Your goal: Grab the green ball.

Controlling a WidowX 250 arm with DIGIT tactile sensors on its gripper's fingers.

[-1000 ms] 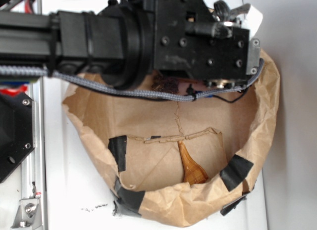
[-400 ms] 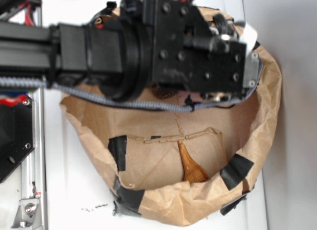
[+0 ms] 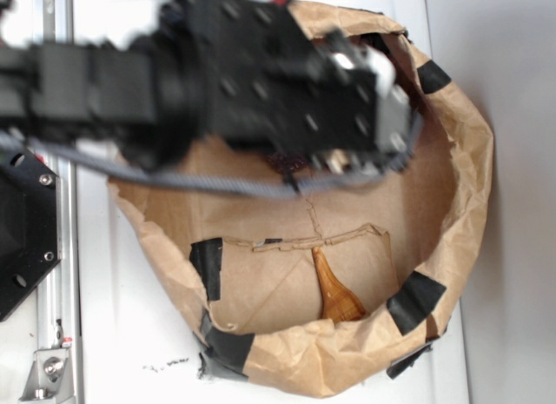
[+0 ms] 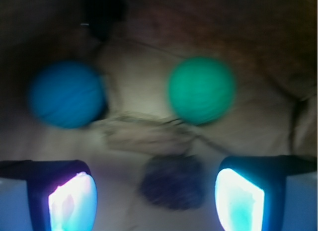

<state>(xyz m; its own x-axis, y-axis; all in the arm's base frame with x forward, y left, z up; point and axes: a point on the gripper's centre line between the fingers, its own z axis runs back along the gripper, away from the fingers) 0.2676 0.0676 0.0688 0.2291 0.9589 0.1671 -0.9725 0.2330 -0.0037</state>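
One green ball (image 4: 201, 90), one blue ball (image 4: 66, 94), well apart; claw (image 4: 156, 196) wide, empty.

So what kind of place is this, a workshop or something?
Probably a robot test bench in a lab. A black robot arm reaches over a white table into a taped-up paper bag that holds a green ball, a blue ball, a dark fuzzy ball and an orange-brown object.

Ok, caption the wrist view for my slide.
Open gripper above the bag floor, the green ball ahead between its fingers, a blue ball off to the left.
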